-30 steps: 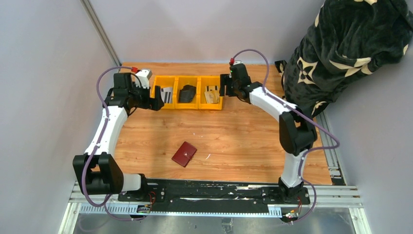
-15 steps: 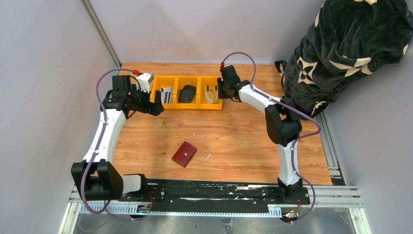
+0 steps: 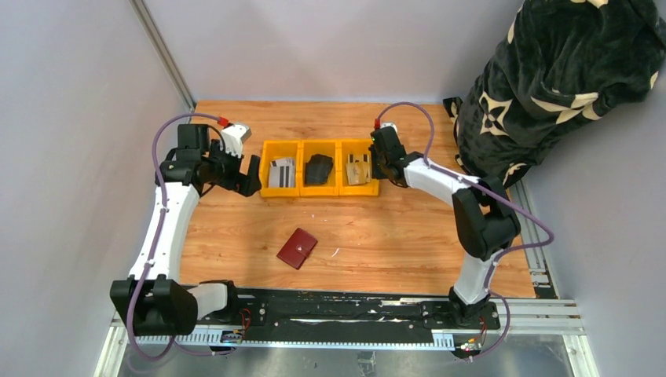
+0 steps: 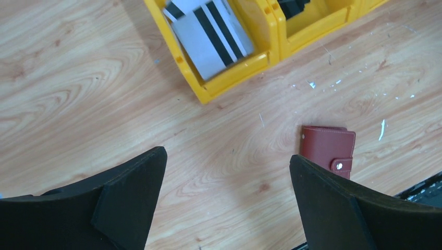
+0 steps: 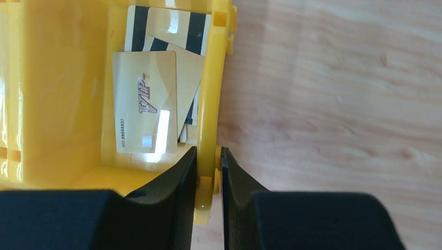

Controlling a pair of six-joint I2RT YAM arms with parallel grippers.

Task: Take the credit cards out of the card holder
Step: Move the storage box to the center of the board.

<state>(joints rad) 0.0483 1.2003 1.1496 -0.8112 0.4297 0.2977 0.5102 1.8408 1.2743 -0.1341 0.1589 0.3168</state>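
Observation:
The dark red card holder point(image 3: 297, 248) lies folded and snapped on the wood table, also seen in the left wrist view point(image 4: 328, 150). Credit cards lie in the yellow three-part bin point(image 3: 320, 191): white ones with black stripes point(image 4: 211, 34) in its left part, gold ones point(image 5: 145, 109) in its right part. My right gripper point(image 5: 208, 150) is shut on the bin's right wall point(image 5: 211, 104), one finger inside, one outside. My left gripper point(image 4: 226, 155) hangs open over bare wood just left of the bin, holding nothing.
Black cards lie in the bin's middle part. A dark patterned blanket bundle point(image 3: 558, 78) stands at the back right. Grey walls close the table on the left and at the back.
My right gripper has closed onto the bin's right wall, and the bin has slid to the right and slightly nearer. The left arm drew back a little. The card holder has not moved.

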